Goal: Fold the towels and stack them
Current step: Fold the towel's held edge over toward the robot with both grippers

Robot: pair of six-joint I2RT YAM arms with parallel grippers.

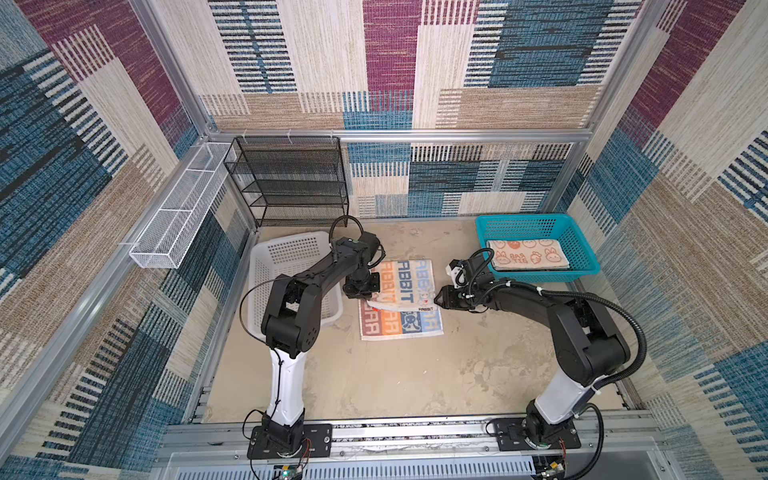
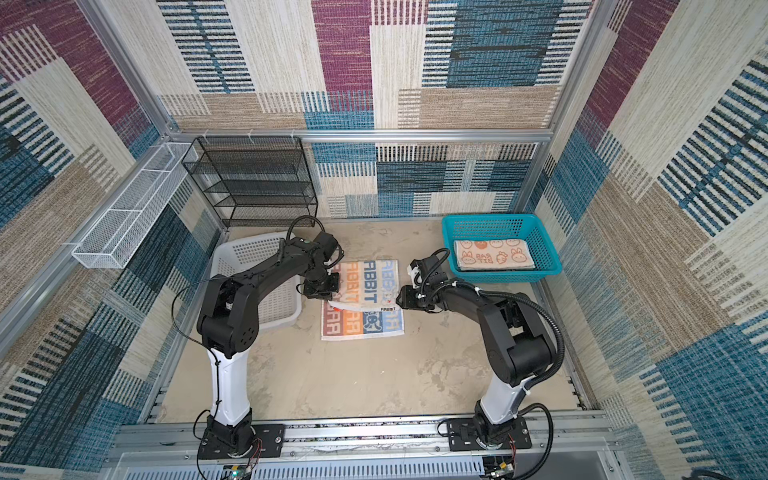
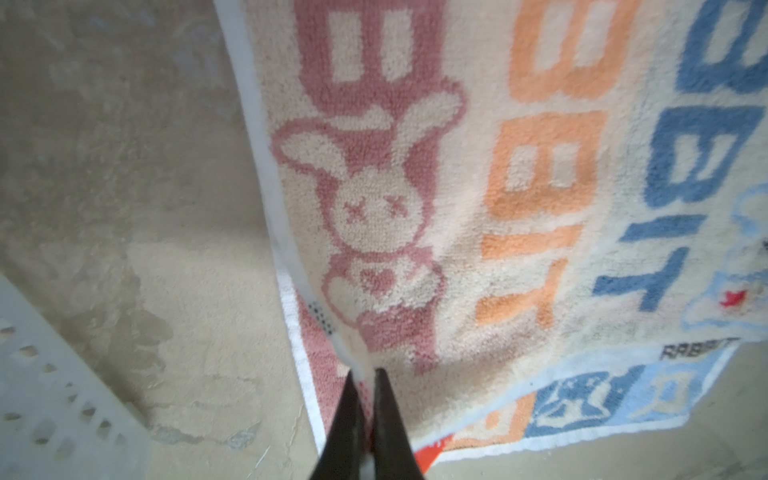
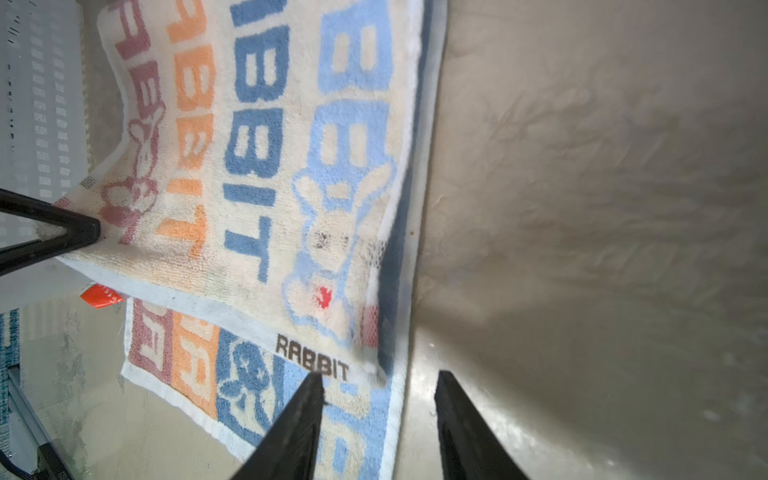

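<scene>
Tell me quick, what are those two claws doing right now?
Left gripper: shut on the towel's corner.
Right gripper: open, gripping nothing.

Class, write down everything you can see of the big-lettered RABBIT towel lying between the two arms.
The RABBIT towel is cream terry with a white hem, pink, orange and blue letter columns, rabbit figures and an orange tag. It lies on the table, folded over itself, the lower layer partly showing. The left gripper pinches one raised corner of the upper layer; the right gripper is open at the other corner.
</scene>
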